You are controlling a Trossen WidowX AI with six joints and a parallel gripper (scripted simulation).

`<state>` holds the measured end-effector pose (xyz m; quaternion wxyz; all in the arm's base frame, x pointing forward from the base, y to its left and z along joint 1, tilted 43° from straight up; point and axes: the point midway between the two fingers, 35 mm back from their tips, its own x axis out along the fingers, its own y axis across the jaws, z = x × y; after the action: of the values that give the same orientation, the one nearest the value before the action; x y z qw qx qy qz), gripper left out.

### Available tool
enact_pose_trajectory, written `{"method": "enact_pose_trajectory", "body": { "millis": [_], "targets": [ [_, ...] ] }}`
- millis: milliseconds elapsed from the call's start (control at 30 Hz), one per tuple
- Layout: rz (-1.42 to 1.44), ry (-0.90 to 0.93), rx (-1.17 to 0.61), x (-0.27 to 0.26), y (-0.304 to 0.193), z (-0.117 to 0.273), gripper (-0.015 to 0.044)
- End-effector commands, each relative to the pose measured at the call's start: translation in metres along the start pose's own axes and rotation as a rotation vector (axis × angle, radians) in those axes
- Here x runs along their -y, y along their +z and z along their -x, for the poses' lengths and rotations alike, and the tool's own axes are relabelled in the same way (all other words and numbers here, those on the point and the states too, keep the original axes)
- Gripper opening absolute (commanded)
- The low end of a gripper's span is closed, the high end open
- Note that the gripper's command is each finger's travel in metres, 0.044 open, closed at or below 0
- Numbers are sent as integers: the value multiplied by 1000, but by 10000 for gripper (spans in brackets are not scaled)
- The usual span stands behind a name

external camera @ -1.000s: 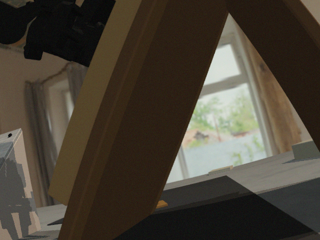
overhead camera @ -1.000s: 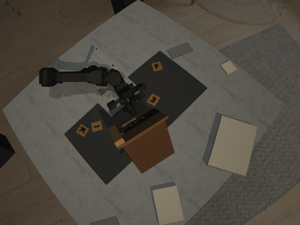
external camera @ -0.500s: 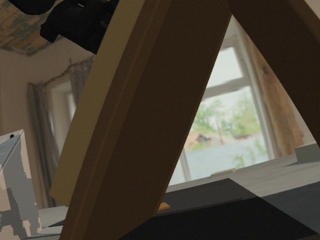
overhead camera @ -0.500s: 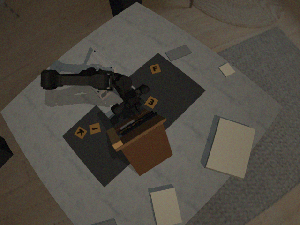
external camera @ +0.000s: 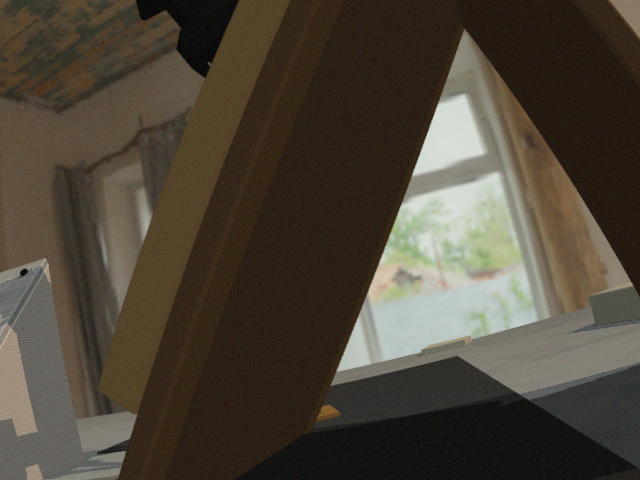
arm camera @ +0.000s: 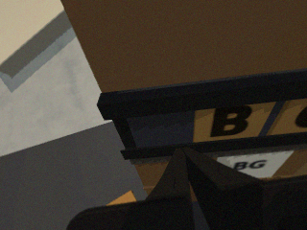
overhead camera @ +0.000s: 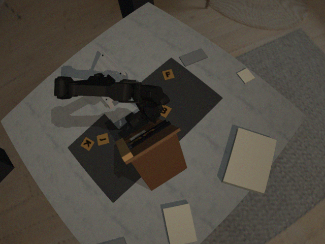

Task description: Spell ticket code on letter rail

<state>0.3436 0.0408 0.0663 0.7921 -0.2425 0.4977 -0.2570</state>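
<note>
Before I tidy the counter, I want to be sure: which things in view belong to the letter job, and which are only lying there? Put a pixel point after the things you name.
For the job:
- letter rail (arm camera: 201, 145)
- B tile (arm camera: 203, 129)
- ticket (arm camera: 254, 164)
- gripper (arm camera: 182, 153)

Apparently just lying about:
- large cream block (overhead camera: 250, 160)
- small cream block (overhead camera: 246, 75)
- flat grey piece (overhead camera: 193, 57)

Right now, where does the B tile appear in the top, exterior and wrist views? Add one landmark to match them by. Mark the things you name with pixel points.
Top: cannot be made out; the B tile's place is the dark rail at the center.
Exterior: not in view.
Wrist: right of center, the B tile (arm camera: 230, 122) sits in the rail above the gripper (arm camera: 183, 152).
Shared landmark: the brown board (overhead camera: 160, 162) (external camera: 289, 217) (arm camera: 192, 43).
</note>
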Motion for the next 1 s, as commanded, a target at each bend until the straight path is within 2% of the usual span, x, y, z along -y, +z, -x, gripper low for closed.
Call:
{"method": "enact_pose_trajectory", "body": {
  "millis": [0,967],
  "targets": [
    [-52,-54,-188,3,4,6,0],
    [-53,-54,-188,4,9,-3,0]
  ]
}}
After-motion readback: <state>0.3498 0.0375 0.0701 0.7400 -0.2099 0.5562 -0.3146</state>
